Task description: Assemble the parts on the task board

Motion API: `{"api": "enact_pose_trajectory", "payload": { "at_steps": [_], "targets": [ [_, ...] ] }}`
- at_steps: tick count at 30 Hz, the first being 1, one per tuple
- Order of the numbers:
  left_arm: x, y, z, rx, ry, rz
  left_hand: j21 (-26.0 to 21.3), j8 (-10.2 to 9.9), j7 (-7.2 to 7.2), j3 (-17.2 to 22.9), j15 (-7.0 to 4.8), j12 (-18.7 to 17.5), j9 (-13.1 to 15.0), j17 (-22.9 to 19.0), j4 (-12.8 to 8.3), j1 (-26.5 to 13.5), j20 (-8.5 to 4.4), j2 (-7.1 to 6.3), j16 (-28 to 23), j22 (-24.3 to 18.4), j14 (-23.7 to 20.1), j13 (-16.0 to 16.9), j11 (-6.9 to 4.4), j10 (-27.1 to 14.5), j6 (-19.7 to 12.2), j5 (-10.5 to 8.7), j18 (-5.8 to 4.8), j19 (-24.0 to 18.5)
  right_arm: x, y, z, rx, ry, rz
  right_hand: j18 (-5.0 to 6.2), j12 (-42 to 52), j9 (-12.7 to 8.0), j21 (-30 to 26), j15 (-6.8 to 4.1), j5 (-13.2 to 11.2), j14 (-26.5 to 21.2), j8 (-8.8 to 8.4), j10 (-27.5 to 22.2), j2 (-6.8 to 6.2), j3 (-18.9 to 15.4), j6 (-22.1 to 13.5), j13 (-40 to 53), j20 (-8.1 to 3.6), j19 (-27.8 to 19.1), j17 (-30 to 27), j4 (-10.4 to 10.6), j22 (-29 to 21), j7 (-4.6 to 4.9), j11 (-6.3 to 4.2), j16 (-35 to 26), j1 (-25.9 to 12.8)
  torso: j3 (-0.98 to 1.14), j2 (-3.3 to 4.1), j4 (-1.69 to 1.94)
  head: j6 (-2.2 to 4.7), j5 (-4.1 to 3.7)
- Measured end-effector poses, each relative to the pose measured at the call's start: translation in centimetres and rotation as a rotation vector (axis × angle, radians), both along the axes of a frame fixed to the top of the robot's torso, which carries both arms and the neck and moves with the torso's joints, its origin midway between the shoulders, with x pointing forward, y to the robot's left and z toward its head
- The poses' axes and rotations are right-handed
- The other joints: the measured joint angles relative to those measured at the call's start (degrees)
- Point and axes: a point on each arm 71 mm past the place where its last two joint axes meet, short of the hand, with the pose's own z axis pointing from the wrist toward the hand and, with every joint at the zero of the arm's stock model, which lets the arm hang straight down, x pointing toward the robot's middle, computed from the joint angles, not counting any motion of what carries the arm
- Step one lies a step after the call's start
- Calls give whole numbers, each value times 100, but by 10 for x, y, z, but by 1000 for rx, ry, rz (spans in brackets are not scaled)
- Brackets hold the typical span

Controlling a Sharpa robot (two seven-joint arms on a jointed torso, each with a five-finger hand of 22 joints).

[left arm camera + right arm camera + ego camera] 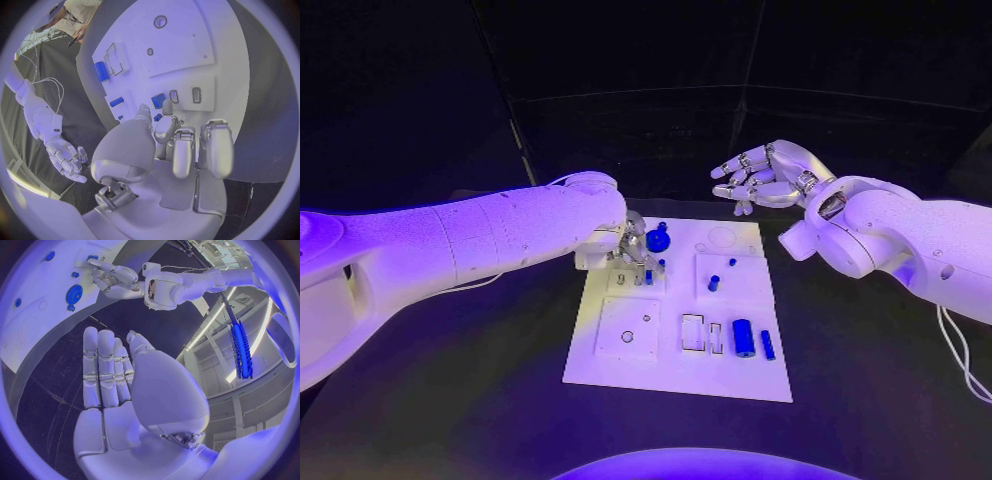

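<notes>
Head view: my left hand point(626, 250) low over task board point(678, 375), fingers down among small blue pegs point(655, 266); blue knob point(658, 239) just beyond fingertips. Right hand point(764, 175) hangs past board's far edge, fingers curled loosely, grasping nothing. Large blue cylinder point(743, 338) well apart from both.

Left wrist view: fingers point(182, 150) bent above slots; grasp on peg — cannot tell.

Right wrist view: fingers point(103, 367) straight, apart, released.
</notes>
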Motion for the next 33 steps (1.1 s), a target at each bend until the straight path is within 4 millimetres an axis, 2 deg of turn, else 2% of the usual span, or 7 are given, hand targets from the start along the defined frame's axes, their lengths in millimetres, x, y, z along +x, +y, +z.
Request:
{"api": "enact_pose_trajectory", "payload": {
  "at_steps": [19, 22, 26, 33],
  "targets": [
    [1, 0, -5, 8, 11, 1, 0, 22, -20, 47, 0, 0, 56, 0, -46, 56, 0, 56, 0, -1, 0, -6, 0, 0, -20, 0, 0, 0, 1, 1, -1, 1, 4, -2, -1, 22, -1, 1, 0, 50, 0, 28, 0, 0, 15, -26, -15, 0, 0, -30, 15, 1, 16, 0, -24, 0, 1, -1, 6, -7, -3],
    [1, 0, -5, 8, 11, 1, 0, 59, 0, 89, 1, 0, 84, 0, -88, 98, 0, 98, 0, -1, 0, -6, 0, 0, -41, 0, 0, 0, 2, 1, -1, 1, 5, -2, 0, 22, -1, 1, 0, 54, 0, 28, 0, 0, 15, -26, -15, 0, 0, -30, 15, 1, 15, 0, -24, 0, 2, -2, 6, -9, 1],
    [0, 0, -5, 8, 11, 0, 0, 79, 0, 178, 1, 0, 143, 0, -213, 230, 0, 225, 0, -1, 0, -6, 13, -14, -82, 0, 0, 0, 3, 3, -1, 0, 6, -1, 0, 22, -1, 1, 0, 54, 0, 28, 0, 0, 15, -26, -20, 0, 0, -39, 15, 1, 15, 0, -24, 0, 2, -2, 6, -16, 1],
    [-1, 2, -5, 7, 14, -1, 0, 88, 0, 307, 1, -24, 203, 0, -386, 390, 0, 295, 0, -1, 0, -29, -1, -41, -123, 0, 0, 0, 4, 5, -2, -1, 11, 2, 0, 22, -1, 1, 0, 83, 0, 42, -14, 0, 31, -26, -36, 0, 0, -67, 31, 1, 15, -12, -50, 0, 2, -1, 4, -23, -11]
  ]
}}
